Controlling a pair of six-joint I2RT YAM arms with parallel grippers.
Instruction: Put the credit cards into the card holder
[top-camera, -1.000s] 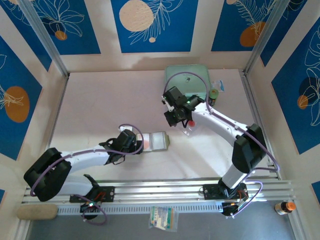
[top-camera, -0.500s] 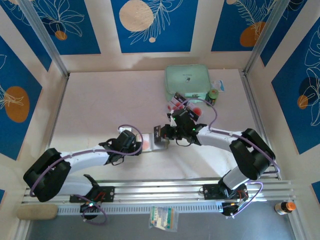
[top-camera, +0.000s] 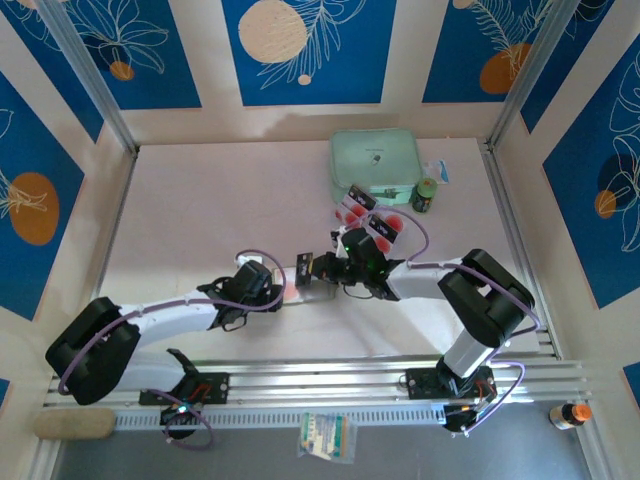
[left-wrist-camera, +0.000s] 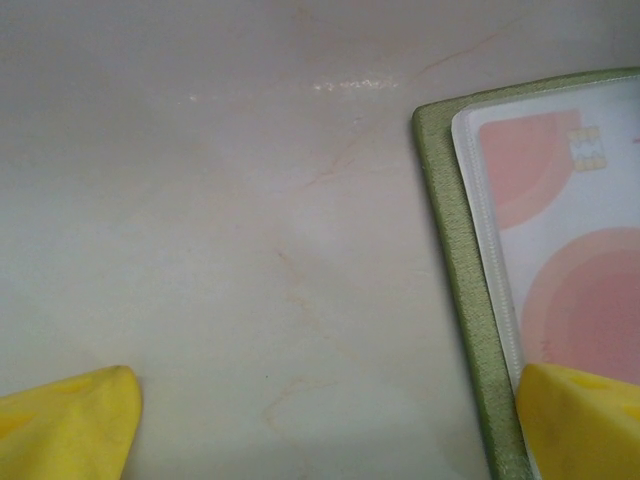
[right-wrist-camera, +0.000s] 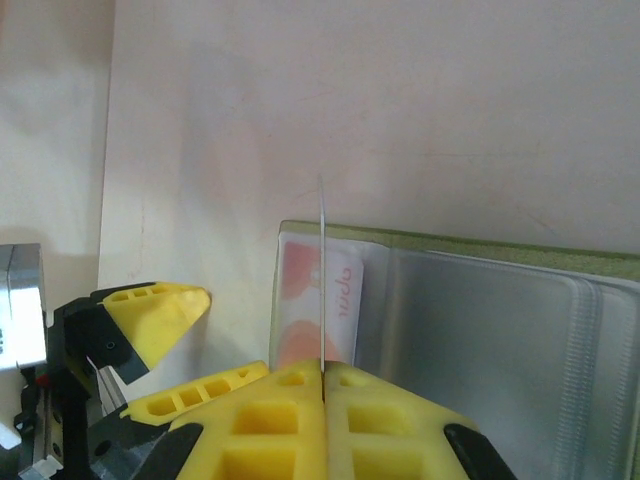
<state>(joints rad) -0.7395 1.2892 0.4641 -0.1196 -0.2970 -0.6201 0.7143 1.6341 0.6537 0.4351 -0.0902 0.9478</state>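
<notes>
Overhead feed, enclosure as I see it: pale table (top-camera: 200, 200), faintly veined, evenly lit, with only soft shadows. The back wall (top-camera: 405, 60) is cream and carries blue panels (top-camera: 340, 70) with white leaf line-drawings and a cream disc (top-camera: 272, 30). The left wall panel (top-camera: 30, 250) and right wall panel (top-camera: 590, 150) are the same blue, each with an orange disc. Aluminium posts (top-camera: 88, 75) slant at the back corners. A slotted aluminium rail (top-camera: 330, 378) runs along the near edge. On the left wrist feed I note a small glare streak (left-wrist-camera: 345, 85) on the tabletop.
</notes>
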